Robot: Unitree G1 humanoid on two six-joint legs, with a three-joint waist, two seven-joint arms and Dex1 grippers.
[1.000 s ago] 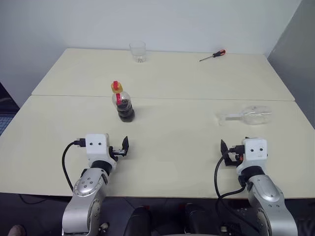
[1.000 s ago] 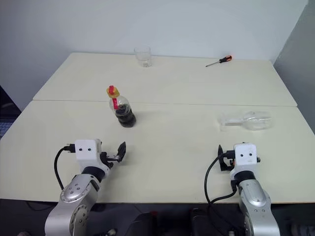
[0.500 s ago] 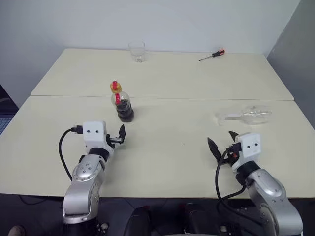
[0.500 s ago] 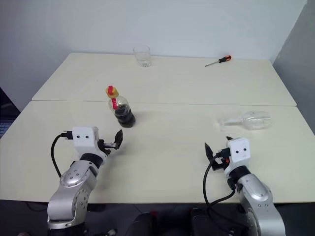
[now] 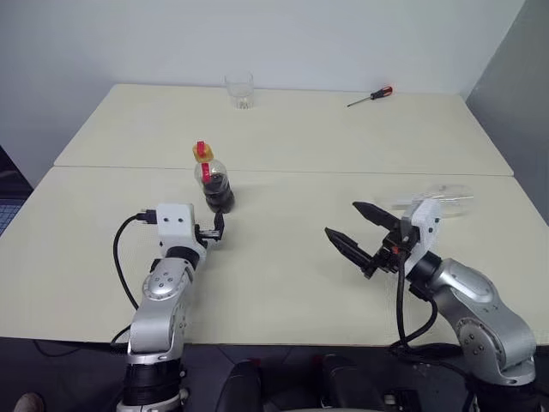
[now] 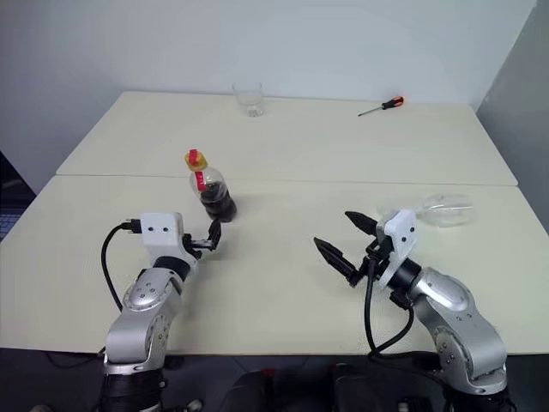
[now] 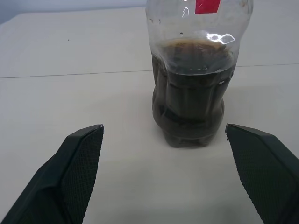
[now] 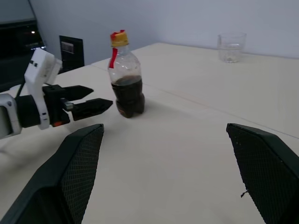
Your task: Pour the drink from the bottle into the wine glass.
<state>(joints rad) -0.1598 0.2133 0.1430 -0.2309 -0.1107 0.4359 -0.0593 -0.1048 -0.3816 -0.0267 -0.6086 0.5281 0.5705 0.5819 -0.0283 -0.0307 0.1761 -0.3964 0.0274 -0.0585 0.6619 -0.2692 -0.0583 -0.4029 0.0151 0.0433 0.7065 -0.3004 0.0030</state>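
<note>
Bottle (image 5: 214, 182) upright at ten o'clock on tabletop (image 5: 283, 257), framed by spread left hand (image 5: 218, 229); wine glass (image 5: 433, 200) toppled at three o'clock behind spread right hand (image 5: 353, 228); drink (image 7: 191, 93) half-filling bottle up close.

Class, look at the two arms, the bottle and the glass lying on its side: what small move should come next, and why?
Probably ease the left gripper forward until its open fingers sit either side of the bottle. The bottle stands upright just ahead of it, centred between the fingers and ungripped. The wine glass lies on its side, so the open right gripper must stand it up before pouring.
</note>
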